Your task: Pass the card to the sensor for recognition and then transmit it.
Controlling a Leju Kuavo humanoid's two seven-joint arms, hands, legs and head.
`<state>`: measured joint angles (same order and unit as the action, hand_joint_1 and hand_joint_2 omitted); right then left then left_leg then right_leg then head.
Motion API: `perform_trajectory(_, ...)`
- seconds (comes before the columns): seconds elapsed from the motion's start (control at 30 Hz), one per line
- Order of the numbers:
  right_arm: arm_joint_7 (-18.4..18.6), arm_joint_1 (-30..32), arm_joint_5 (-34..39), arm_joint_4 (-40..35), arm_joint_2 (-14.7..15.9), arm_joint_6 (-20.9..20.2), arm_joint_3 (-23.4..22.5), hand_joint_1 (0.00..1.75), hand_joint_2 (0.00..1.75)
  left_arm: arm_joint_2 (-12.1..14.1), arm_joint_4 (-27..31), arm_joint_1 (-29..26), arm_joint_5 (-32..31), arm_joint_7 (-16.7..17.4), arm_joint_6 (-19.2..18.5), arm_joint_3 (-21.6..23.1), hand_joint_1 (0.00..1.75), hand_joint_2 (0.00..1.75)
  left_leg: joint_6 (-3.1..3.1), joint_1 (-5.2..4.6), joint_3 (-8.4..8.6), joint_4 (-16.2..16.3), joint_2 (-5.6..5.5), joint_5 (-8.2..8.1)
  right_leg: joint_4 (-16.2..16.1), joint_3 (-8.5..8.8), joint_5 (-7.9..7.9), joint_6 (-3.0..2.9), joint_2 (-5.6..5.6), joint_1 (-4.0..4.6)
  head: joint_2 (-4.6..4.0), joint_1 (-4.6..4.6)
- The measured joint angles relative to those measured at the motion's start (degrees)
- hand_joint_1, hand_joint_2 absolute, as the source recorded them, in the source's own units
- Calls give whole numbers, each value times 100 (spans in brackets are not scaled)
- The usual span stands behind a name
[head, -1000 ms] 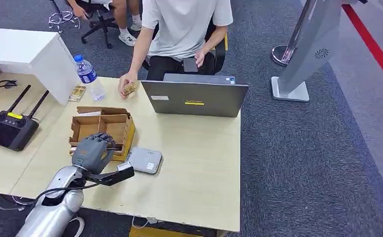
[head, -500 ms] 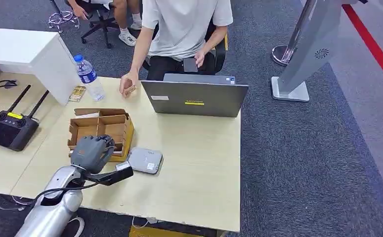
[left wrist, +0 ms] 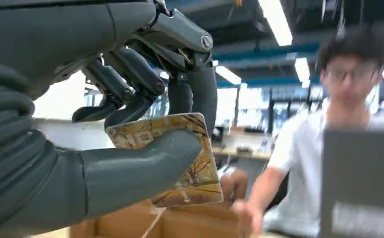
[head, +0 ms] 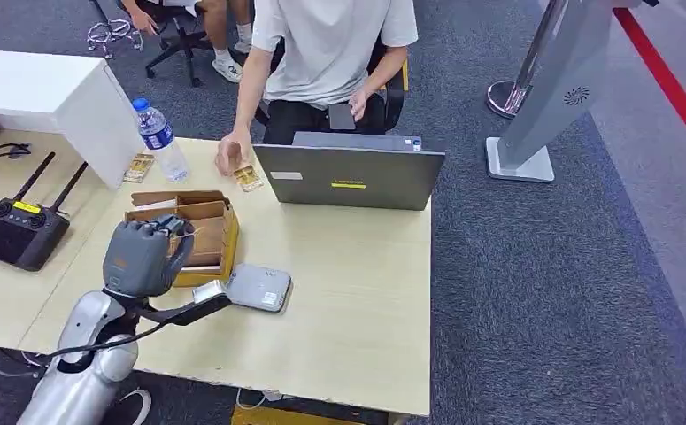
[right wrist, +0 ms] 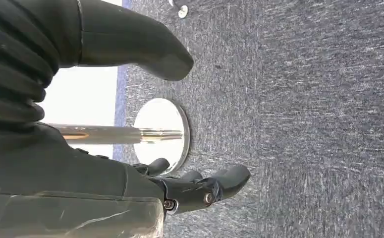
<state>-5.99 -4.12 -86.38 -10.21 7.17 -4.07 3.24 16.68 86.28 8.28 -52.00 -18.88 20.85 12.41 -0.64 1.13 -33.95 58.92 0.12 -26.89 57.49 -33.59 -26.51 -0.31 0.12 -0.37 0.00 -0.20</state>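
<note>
Where the light wooden table (head: 348, 292) spreads across the head view, we take the cardboard box (head: 208, 232) near its left half as our landmark. Behind the box, at the table's far edge, a person in a white shirt (head: 335, 49) sits on a chair, one hand (head: 231, 154) resting on the tabletop beyond the box. To the box's right and further back stands a grey laptop (head: 350, 176), its lid towards us. Well to the left of the box lies a black controller with two antennas (head: 20, 228), and behind the box on the left stands a water bottle (head: 160, 138). Just in front of the box, at its right corner, lies the flat grey sensor (head: 258, 287).

Our left robot hand (head: 142, 257) is raised over the near left part of the box. In the left wrist view we see this robot hand (left wrist: 105, 124) pinching the card (left wrist: 194, 168), printed with brown tree branches, between thumb and fingers, above the box edge (left wrist: 180, 223). A second, similar card (head: 248, 178) lies on the table behind the box, by the person's hand.

Our right robot hand (right wrist: 130, 148) hangs over grey carpet, fingers apart, holding nothing.
</note>
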Motion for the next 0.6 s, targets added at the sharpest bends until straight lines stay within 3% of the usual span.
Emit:
perform_trajectory(0.1, 0, -18, -37, 0, 0, -13, 0, 0, 175, -24, 230, 221, 79, -22, 22, 0, 175, 175, 0, 0, -1, 1, -3, 1, -1, -2, 0, 0, -7, 0, 0, 0)
perform_trajectory(0.23, -18, -159, -83, 0, -2, -92, 15, 0, 175, -177, 44, 1086, -50, 265, -120, 2, 175, 175, 4, 0, -4, 2, -10, 14, 0, -2, 13, 4, -13, 0, 0, -2)
perform_trajectory(0.43, -31, -476, -90, -2, -44, -302, 241, 0, 175, -671, -1515, 2827, -782, 820, -24, 44, 175, 175, 3, 0, -6, 6, -11, 41, 0, -6, 43, 4, -13, 0, 0, 0)
perform_trajectory(0.6, -42, -642, -92, -2, -98, -387, 443, 0, 175, -1185, -2658, 3779, -983, 1003, -80, 192, 175, 175, 5, -2, -11, 10, -10, 45, 0, -8, 46, 7, -9, 0, 0, -2)
